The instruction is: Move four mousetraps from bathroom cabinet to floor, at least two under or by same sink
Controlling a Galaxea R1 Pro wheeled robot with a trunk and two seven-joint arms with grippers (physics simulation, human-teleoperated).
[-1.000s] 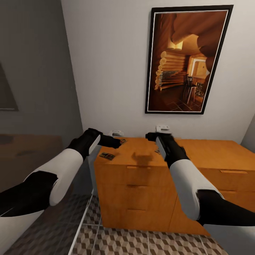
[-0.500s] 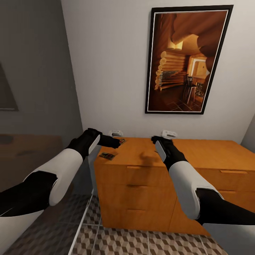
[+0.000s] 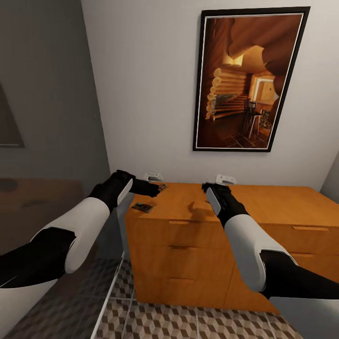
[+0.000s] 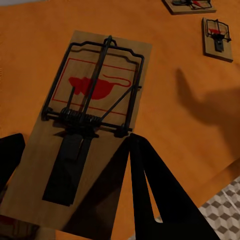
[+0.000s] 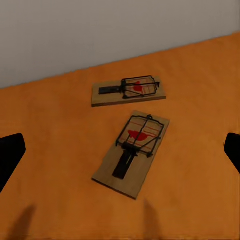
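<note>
Both arms are reaching over the orange-brown cabinet [image 3: 188, 235] standing against the white wall below a framed painting [image 3: 249, 77] of a log cabin interior. The left claw [image 3: 153, 189] is hovering at the cabinet's left rear corner, and in the left wrist view its dark fingers [image 4: 155, 195] are standing apart on either side of a mousetrap [image 4: 85, 125] held up off the top surface; one finger is overlapping the board's edge. The left claw is gripping the mousetrap. Two more mousetraps [image 4: 217, 37] are lying farther along the same surface, well apart from the left claw. In the head view another trap [image 3: 142, 207] is resting near the cabinet's front left edge. The right claw [image 3: 212, 187] is hanging above the middle of the cabinet top, its tips spread wide at the borders of the right wrist view, empty, with a pair of traps [image 5: 132, 152] lying between and beyond them, close together. The cube-patterned bathroom floor [image 3: 188, 325] is showing in front of the cabinet.
</note>
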